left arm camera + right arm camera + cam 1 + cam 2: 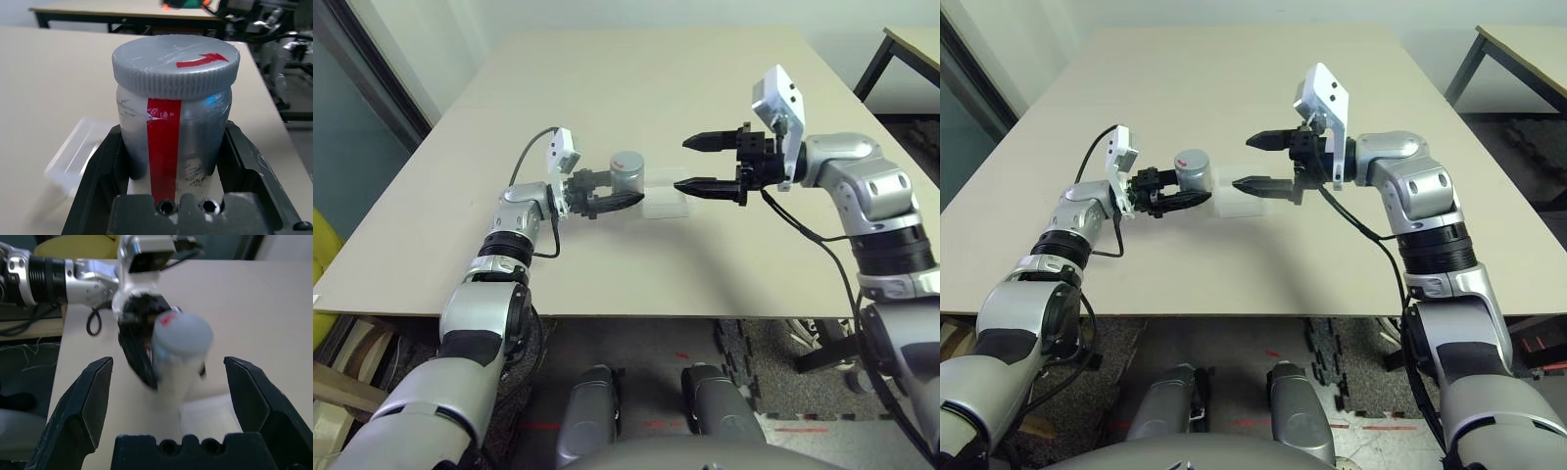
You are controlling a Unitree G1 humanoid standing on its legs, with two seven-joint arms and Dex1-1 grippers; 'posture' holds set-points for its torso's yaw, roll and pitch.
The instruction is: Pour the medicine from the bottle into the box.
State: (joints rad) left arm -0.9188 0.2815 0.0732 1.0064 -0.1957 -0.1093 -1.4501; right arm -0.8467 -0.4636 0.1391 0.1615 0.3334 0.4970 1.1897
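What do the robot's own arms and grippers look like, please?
Both arms are silver with black ribbed bands and loose black cables. The left gripper and right gripper each have two black tapering fingers and a white bracket by the wrist, with small dark holes visible on the right one's.

The shiny silver bottle (171, 117) stands up straight, its grey lid on, with a red stripe and arrow. The clear, square box (1240, 203) sits flat near it on the counter (1214, 279).

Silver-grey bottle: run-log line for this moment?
silver-grey bottle: capped, upright | left gripper: gripping bottle | right gripper: open, empty | clear plastic box: on table | pouring: not begun
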